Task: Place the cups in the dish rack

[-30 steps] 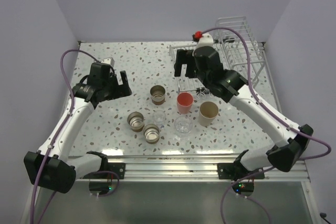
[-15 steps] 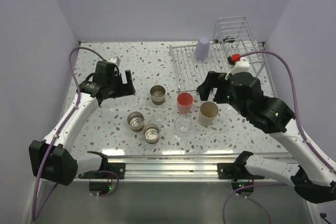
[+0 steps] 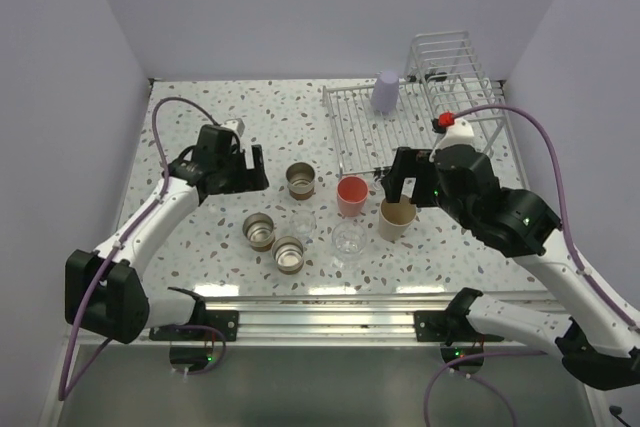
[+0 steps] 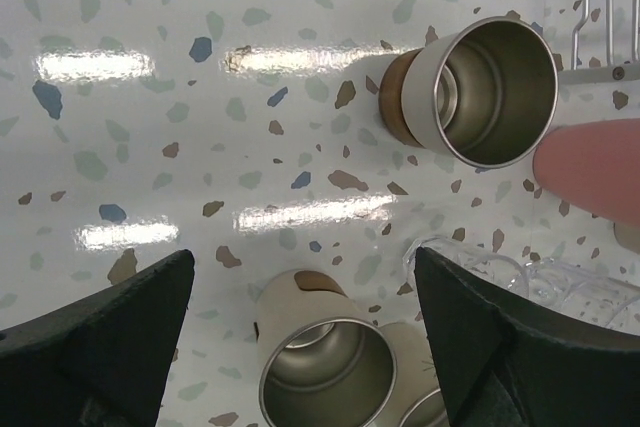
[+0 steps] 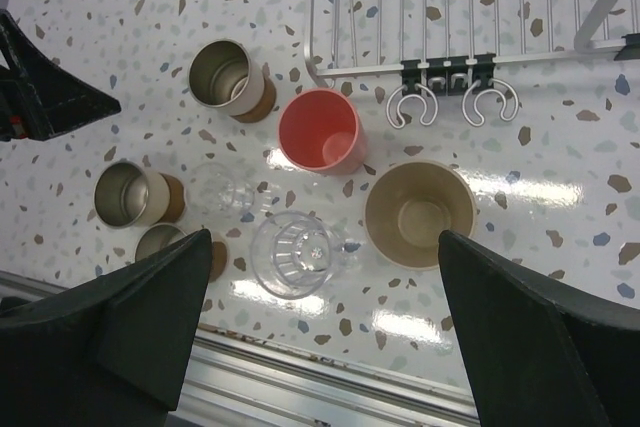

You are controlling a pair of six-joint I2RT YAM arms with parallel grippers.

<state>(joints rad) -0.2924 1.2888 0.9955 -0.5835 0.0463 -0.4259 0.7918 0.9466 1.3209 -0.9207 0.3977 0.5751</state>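
The left gripper (image 3: 244, 167) is spread wide and empty, hovering beside a metal cup (image 3: 300, 181). The right gripper (image 3: 410, 191), equally wide and empty, hangs above the beige cup (image 3: 397, 217). A lavender cup (image 3: 387, 92) stands on the rack (image 3: 350, 122); seven others sit on the table (image 3: 215, 127).

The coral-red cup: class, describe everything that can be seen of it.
The coral-red cup is a small, matte tumbler, plastic by its look. It stands upright, mouth up and empty, on the speckled table in front of the dish rack, between a metallic cup and the beige cup. No neighbour appears to touch it.
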